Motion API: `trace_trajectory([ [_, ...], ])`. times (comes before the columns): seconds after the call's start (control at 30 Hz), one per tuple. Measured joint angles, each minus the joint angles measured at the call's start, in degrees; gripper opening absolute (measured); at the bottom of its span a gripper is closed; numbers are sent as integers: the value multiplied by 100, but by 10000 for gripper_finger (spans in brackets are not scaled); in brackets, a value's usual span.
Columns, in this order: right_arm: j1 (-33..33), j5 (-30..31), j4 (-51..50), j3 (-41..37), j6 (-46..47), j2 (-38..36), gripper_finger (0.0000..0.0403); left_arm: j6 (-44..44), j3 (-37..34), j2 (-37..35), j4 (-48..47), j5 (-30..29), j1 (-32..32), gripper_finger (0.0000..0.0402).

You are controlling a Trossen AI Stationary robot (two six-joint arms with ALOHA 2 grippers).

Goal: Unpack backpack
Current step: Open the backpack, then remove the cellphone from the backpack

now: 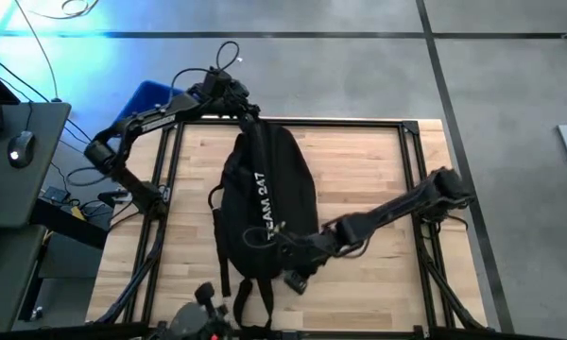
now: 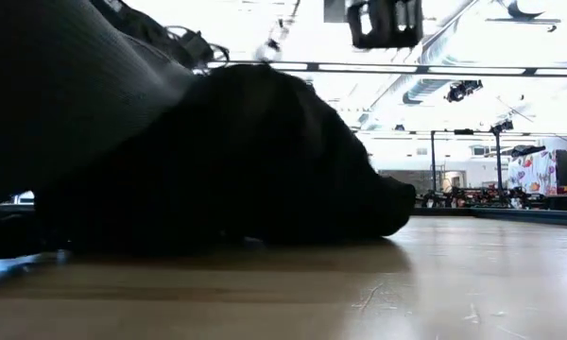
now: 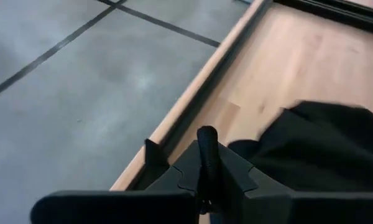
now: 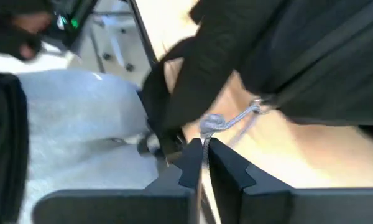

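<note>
On the wooden table (image 1: 378,170) the backpack (image 1: 265,203) lay flat near the middle, its top end toward the far edge and its straps trailing toward the near edge; the left gripper (image 1: 244,111) sat at that top end by the far edge, its fingers pressed together on what looked like a thin upright black tab, though what that tab was could not be told; the right gripper (image 1: 298,279) was low at the pack's near right corner, its fingers nearly closed around a grey cord (image 4: 233,124) knotted to a zip pull. The risk, as I judged it, lay in the thin cord; it could slip out under a pull, or the soft pack could drag along the table instead of the zip opening, since the left grip looked slight.
</note>
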Motion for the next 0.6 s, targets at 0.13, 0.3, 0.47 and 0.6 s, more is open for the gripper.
trace_trajectory([
  [0.13, -393, 202, -1162, 20, -921, -732, 93, 722, 0, -617, -584, -52, -283, 50],
  [0.3, -1175, 958, -2084, 15, -1983, -1186, 188, 872, 2, -1245, -1169, -220, -633, 114],
  [0.47, -2211, 817, -1861, -24, -3222, -973, 246, 1144, 7, -1637, -2160, 436, -1232, 151],
  [0.6, -2731, 416, -1008, -24, -3357, -430, 254, 10, 7, -1510, -2712, 401, -1940, 153],
])
